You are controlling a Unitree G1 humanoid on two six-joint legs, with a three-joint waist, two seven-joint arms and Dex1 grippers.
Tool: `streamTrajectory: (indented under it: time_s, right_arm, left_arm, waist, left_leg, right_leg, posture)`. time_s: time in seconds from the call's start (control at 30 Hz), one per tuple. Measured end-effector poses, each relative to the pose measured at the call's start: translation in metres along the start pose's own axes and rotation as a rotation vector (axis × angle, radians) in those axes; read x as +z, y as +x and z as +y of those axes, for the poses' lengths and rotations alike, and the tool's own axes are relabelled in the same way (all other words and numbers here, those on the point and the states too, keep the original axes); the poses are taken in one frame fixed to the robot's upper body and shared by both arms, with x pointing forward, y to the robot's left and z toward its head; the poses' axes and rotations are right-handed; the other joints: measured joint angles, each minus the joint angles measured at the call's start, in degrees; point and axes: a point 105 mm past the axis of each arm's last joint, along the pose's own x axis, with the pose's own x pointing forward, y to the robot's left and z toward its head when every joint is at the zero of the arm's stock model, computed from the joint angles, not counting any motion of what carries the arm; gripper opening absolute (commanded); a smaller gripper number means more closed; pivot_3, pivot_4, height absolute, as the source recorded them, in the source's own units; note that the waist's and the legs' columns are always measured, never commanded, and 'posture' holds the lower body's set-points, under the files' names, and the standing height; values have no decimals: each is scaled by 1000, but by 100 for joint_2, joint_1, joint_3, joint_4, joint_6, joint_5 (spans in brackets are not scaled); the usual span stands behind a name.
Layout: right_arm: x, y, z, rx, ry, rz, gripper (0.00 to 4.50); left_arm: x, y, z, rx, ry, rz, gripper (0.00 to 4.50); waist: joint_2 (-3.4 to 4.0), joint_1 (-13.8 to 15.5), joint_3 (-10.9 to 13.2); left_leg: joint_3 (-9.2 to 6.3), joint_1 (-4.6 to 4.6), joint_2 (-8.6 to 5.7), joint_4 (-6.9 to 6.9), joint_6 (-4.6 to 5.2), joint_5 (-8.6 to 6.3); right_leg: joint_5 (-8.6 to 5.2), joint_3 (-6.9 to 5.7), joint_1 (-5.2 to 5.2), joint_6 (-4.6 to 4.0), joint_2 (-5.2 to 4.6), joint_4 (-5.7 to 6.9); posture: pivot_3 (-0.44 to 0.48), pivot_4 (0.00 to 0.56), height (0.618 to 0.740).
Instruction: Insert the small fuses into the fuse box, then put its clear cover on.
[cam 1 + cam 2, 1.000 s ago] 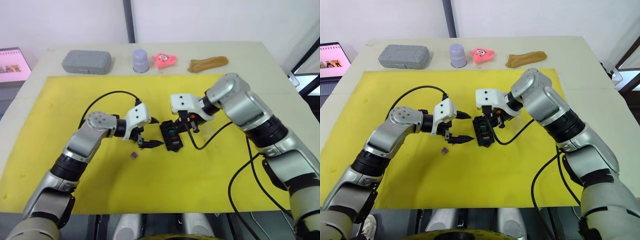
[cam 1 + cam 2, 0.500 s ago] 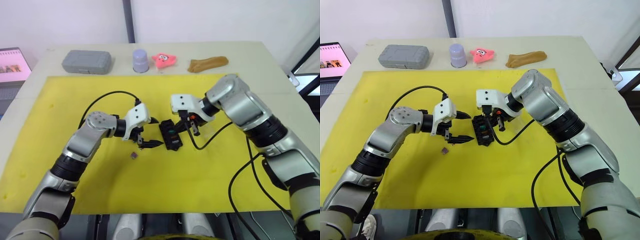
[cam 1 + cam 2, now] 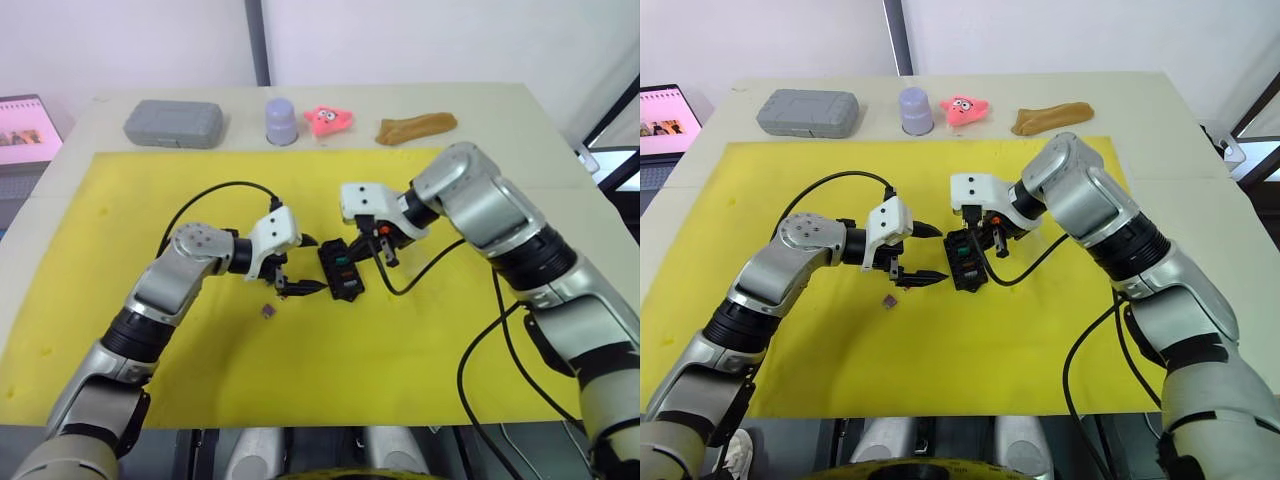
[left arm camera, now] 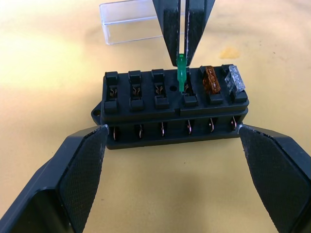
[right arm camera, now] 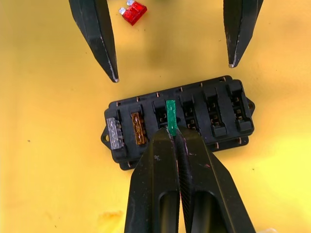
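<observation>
Your robot's two arms meet over the middle of a yellow mat (image 3: 420,340) that covers a pale table (image 3: 520,110). The small black plastic fuse box (image 3: 342,271) with a single row of slots lies on the mat between the grippers.

Your right gripper (image 5: 171,130) has its jaws pressed together on a thin green blade fuse (image 5: 171,124), held upright at a slot in the middle of the row of the box. In that same row, beside the green fuse, you already have a brown fuse (image 5: 139,129) and a pale grey fuse (image 5: 114,132) seated in the two end slots.

Your left gripper (image 3: 300,264) sits just beside the box on its other side, jaws wide apart, with the box facing the gap between them and nothing held.

A small red blade fuse (image 5: 133,12) lies loose on the mat beyond the left gripper. In the head view a tiny purplish fuse (image 3: 267,312) lies on the mat near the left gripper.

The clear rectangular plastic cover (image 4: 131,22) lies on the mat behind the box, on the right arm's side, apart from it.

Along the far edge of the table, off the mat, you have a grey rounded case (image 3: 173,122), a lavender cup (image 3: 281,120), a pink toy (image 3: 329,119) and a brown lumpy object (image 3: 415,126).
</observation>
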Motion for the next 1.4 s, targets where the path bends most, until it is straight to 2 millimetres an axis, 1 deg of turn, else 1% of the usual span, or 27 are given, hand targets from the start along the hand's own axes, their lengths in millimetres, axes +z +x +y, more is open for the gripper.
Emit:
streamTrajectory:
  time_s: [0.33, 0.63, 0.97, 1.4]
  right_arm:
    - [0, 3, 3, 12, -93, 39, 28]
    - [2, 3, 4, 15, -112, 41, 28]
    - [2, 4, 1, -16, -181, 59, 28]
    - [1, 4, 4, 4, -217, 75, 28]
  left_arm:
    - [0, 0, 0, 3, 3, 2, 4500]
    - [0, 0, 0, 3, 3, 3, 4500]
    - [0, 0, 0, 3, 3, 3, 4500]
    - [0, 0, 0, 4, 3, 1, 4500]
  waist:
    - [0, -2, 0]
    - [0, -1, 0]
    - [0, -2, 0]
    - [0, -1, 0]
  left_leg:
    - [0, 0, 0, 0, 0, 0]
    - [0, 0, 0, 0, 0, 0]
    - [0, 0, 0, 0, 0, 0]
    - [0, 0, 0, 0, 0, 0]
  right_leg:
    - [0, 0, 0, 0, 0, 0]
    - [0, 0, 0, 0, 0, 0]
    - [0, 0, 0, 0, 1, 0]
    - [0, 0, 0, 0, 0, 0]
  posture:
    - [0, 150, 740]
    - [0, 150, 740]
    - [0, 150, 740]
    - [0, 150, 740]
